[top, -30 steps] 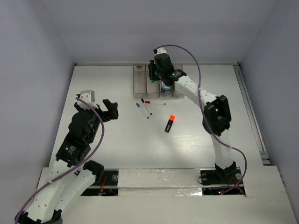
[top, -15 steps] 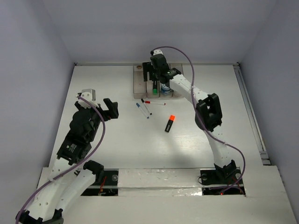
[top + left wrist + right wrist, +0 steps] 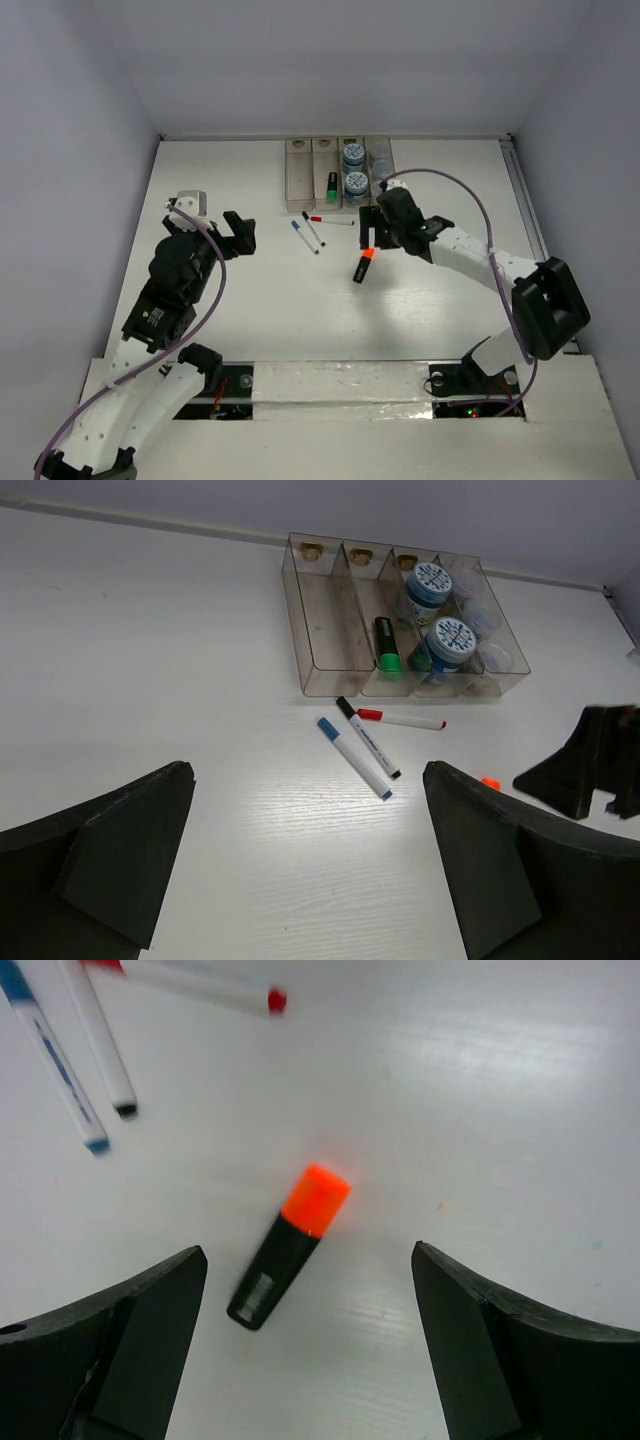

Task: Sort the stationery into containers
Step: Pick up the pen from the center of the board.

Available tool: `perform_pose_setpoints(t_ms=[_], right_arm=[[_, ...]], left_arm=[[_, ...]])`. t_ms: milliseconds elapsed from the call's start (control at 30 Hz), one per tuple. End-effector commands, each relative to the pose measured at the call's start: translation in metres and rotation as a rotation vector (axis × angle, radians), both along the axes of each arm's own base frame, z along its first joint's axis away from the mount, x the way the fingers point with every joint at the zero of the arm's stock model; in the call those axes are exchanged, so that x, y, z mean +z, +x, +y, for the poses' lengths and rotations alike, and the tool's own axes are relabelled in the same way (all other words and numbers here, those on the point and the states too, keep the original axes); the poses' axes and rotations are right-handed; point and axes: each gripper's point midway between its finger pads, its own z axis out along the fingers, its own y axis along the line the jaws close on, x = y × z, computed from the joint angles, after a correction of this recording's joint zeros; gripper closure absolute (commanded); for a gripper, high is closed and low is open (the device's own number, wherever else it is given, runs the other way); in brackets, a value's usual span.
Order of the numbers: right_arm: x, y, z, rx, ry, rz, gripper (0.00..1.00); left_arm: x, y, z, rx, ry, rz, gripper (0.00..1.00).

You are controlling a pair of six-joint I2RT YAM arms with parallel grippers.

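The clear four-compartment tray, the containers point(image 3: 298, 182) point(image 3: 318, 630), stands at the table's far side. Its second compartment holds a green highlighter point(image 3: 331, 186) point(image 3: 386, 646). In the third are two blue-lidded tubs point(image 3: 352, 155) point(image 3: 431, 580). Red point(image 3: 333, 221) point(image 3: 200, 985), black point(image 3: 313, 229) and blue point(image 3: 304, 238) pens lie loose in front of it. An orange highlighter point(image 3: 363, 265) point(image 3: 290, 1245) lies flat on the table. My right gripper point(image 3: 373, 234) point(image 3: 307, 1250) hovers open right above it, one finger on each side, not touching. My left gripper point(image 3: 238, 233) point(image 3: 308, 768) is open and empty, left of the pens.
The tray's first compartment is empty and the fourth holds faint clear round shapes point(image 3: 482, 610). White side walls border the table, with a rail point(image 3: 535, 240) along its right edge. The right gripper's fingers point(image 3: 585, 770) show at the right of the left wrist view.
My right gripper opened over the tray, leaving the green highlighter in the second compartment, then swung back toward me to above the orange highlighter. The left arm stayed still.
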Motion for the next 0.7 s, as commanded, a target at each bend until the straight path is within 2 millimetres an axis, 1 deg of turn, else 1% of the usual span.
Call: perform_pose_setpoints(t_ms=[0, 100, 133, 167, 200, 233, 300, 333, 367, 400, 433, 467, 500, 533, 567, 600, 633, 667], right_arm=[[-0.029, -0.031, 0.012, 0.001, 0.049, 0.098, 0.11], [-0.040, -0.035, 0.022, 0.006, 0.103, 0.126, 0.11], [-0.049, -0.037, 0.025, 0.007, 0.093, 0.146, 0.11], [-0.052, -0.035, 0.025, 0.005, 0.089, 0.149, 0.11], [-0.054, -0.033, 0.028, 0.007, 0.092, 0.146, 0.13], [-0.063, -0.032, 0.029, 0.008, 0.079, 0.162, 0.14], [-0.071, -0.034, 0.036, 0.027, 0.058, 0.175, 0.17], [-0.069, -0.027, 0.039, 0.025, 0.051, 0.168, 0.20], [-0.081, -0.029, 0.043, 0.031, 0.021, 0.188, 0.23], [-0.086, -0.026, 0.038, 0.011, -0.014, 0.189, 0.26], [-0.086, -0.024, 0.042, 0.015, -0.030, 0.185, 0.27], [-0.097, -0.024, 0.039, 0.011, -0.062, 0.206, 0.28], [-0.102, -0.024, 0.034, -0.003, -0.097, 0.212, 0.37], [-0.105, -0.025, 0.033, 0.001, -0.125, 0.215, 0.44], [-0.108, -0.022, 0.032, -0.005, -0.145, 0.218, 0.53], [-0.110, -0.023, 0.027, -0.014, -0.173, 0.223, 0.69], [-0.109, -0.021, 0.025, -0.016, -0.186, 0.219, 0.76], [-0.106, -0.019, 0.025, -0.018, -0.191, 0.210, 0.81]], left_arm=[[0.011, 0.003, -0.003, -0.017, -0.012, -0.046, 0.01], [0.009, 0.003, -0.005, -0.027, -0.012, -0.043, 0.01], [0.009, 0.003, -0.005, -0.028, -0.012, -0.041, 0.01], [0.009, 0.003, -0.005, -0.028, -0.011, -0.040, 0.01], [0.008, 0.002, -0.005, -0.030, -0.011, -0.038, 0.01], [0.009, 0.002, -0.005, -0.031, -0.012, -0.040, 0.01], [0.008, 0.002, -0.007, -0.037, -0.013, -0.038, 0.01], [0.009, 0.002, -0.007, -0.039, -0.014, -0.042, 0.01], [0.009, 0.002, -0.007, -0.040, -0.013, -0.039, 0.01], [0.008, 0.002, -0.007, -0.039, -0.012, -0.038, 0.01], [0.008, 0.002, -0.007, -0.039, -0.012, -0.038, 0.01], [0.009, 0.002, -0.006, -0.034, -0.012, -0.039, 0.01], [0.009, 0.002, -0.005, -0.031, -0.012, -0.040, 0.01], [0.009, 0.002, -0.005, -0.030, -0.012, -0.041, 0.01], [0.009, 0.002, -0.005, -0.028, -0.010, -0.041, 0.01], [0.010, 0.002, -0.005, -0.028, -0.012, -0.044, 0.01], [0.010, 0.002, -0.005, -0.028, -0.012, -0.046, 0.01], [0.011, 0.002, -0.004, -0.025, -0.012, -0.046, 0.01]])
